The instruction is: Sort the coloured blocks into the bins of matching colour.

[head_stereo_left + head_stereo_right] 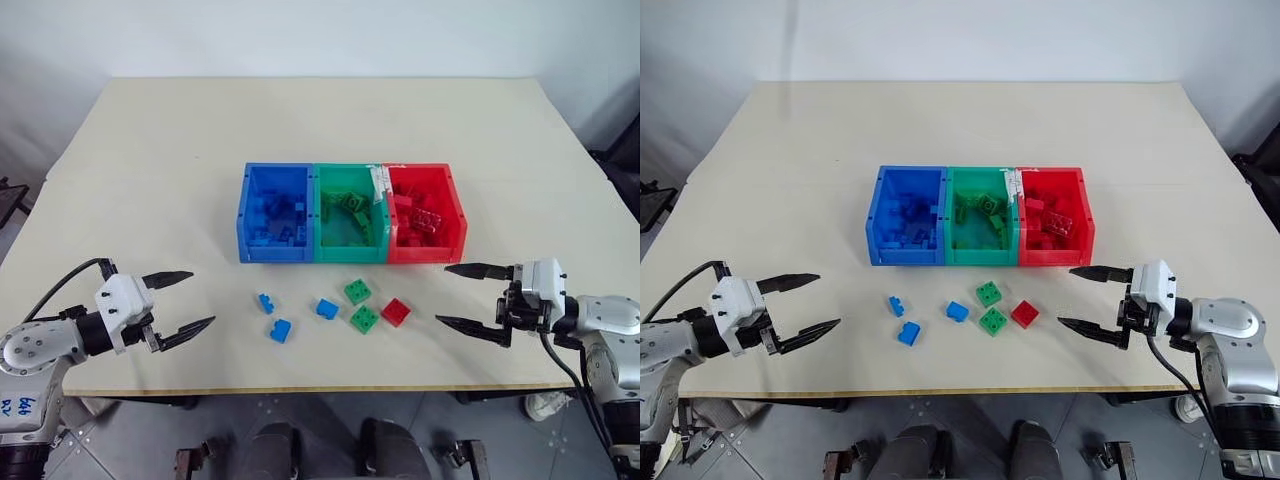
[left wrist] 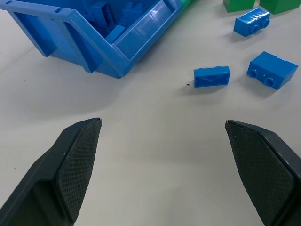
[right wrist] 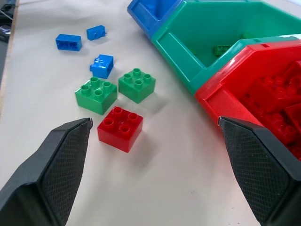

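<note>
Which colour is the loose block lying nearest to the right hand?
Red, best shown in the right wrist view.

Both eye views look from above and down at the tabletop point(image 1: 300, 130), facing the bins point(image 1: 350, 213). Each wrist view looks low and close, and both share the loose blocks point(image 3: 120, 128) before the bins.

The table point(image 1: 150, 180) has a matt, smooth cream top. The blue bin point(image 1: 275, 214), green bin point(image 1: 350, 214) and red bin point(image 1: 425, 213) are moulded plastic with a soft gloss on their walls. The loose blocks, like the red block point(image 3: 120, 128), are smooth, shiny studded plastic. Each tool's black fingers point(image 2: 75, 160) carry matt, cross-hatched pads.
</note>
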